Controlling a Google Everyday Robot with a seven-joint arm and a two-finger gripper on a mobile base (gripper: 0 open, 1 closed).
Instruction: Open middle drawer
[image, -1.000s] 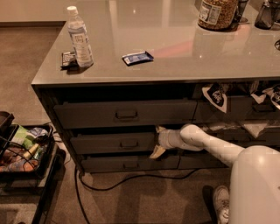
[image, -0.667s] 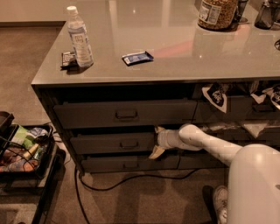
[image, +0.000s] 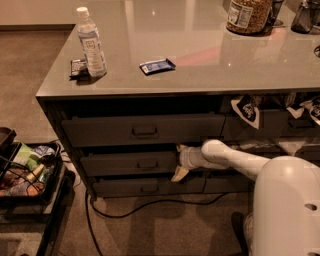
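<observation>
So, fingers (image: 178, 173) are spread wide, one tip above and one below, bracketing the right end of the middle drawer (image: 115, 165); I can't tell whether either tip touches the front. The gripper (image: 179, 161) sits at that right end, well right of the loop handle (image: 147, 164) at the centre of the front. The drawer is second in the stack under the bench (image: 210, 65), with the top drawer (image: 100, 131) above it and the bottom drawer (image: 120, 187) below. It looks shut or barely cracked, so I'd call this the engage step, with the pull not yet done. The next move needs a purchase, either a hook behind the end edge or a shift left to the handle, then a straight pull out along the slides. An off-centre pull may rack the drawer. Edges: the gaps above and below the front are tight for the fingertips. Room: the arm (image: 235, 160) and base (image: 287, 210) stand to the right. The floor in front is open apart from a cable (image: 150, 205), and the cart (image: 30, 175) is well left of the drawer's travel.
</observation>
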